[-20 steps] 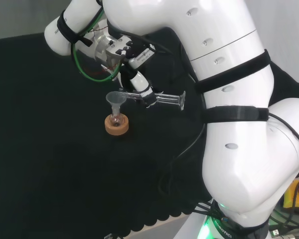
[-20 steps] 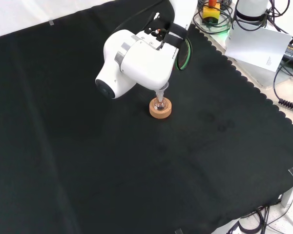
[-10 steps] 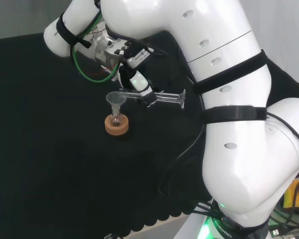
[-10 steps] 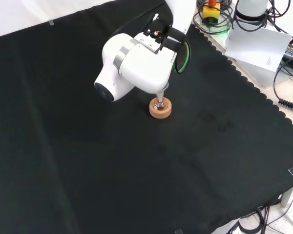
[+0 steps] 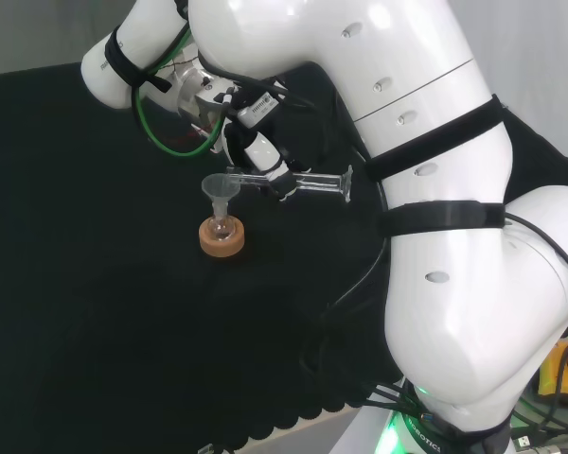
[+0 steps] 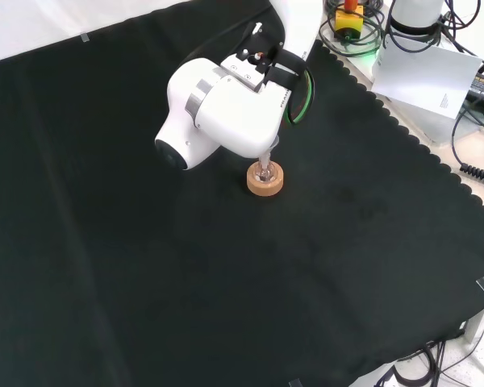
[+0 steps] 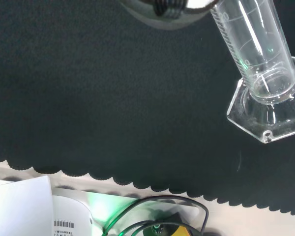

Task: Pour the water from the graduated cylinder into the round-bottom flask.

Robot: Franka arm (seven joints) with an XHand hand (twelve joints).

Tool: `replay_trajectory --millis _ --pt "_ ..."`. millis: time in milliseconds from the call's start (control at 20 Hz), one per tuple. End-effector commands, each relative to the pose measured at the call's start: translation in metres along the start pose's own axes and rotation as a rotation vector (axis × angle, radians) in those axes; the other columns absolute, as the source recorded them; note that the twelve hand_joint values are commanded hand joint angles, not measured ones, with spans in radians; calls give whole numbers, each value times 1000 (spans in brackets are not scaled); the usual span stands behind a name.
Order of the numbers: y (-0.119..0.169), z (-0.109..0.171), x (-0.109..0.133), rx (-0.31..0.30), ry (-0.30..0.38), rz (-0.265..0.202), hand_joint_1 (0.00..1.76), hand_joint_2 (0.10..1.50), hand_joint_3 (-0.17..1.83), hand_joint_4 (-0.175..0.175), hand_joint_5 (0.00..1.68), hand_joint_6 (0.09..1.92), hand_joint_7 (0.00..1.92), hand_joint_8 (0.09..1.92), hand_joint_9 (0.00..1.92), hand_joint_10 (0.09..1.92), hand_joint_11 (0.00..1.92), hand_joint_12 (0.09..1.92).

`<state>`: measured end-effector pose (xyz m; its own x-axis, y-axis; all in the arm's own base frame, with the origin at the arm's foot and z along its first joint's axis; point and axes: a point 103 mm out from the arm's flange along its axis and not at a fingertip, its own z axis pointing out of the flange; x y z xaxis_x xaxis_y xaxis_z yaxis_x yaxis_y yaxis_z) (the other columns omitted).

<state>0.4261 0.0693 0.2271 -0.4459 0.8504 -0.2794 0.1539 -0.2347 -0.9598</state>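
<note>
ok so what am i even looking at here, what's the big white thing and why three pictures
The big white thing is a robot arm. At its end is a black and white hand instead of a claw.

The three pictures show one moment from three cameras. The head view looks over the arm from behind. The front view looks down on the black cloth from the other side, where a white link stands before the hand. The wrist view is taken from the wrist, so things look large there.

On the cloth stands a small flask in a cork ring, with a funnel in its neck.

The fingers are curled round a clear cylinder, tipped on its side with its mouth at the funnel. Its base shows in the wrist view. I cannot see whether water is flowing.
</note>
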Motion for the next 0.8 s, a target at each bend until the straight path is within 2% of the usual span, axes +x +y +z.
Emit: replay_trajectory --millis 50,800 --pt "-1 0 -1 6 1 7 1501 1068 -6 -131 972 877 895 1052 1118 972 1053 815" --pt "-2 2 -3 12 -7 28 1501 1066 -6 -131 973 874 901 1042 1119 971 1053 807"
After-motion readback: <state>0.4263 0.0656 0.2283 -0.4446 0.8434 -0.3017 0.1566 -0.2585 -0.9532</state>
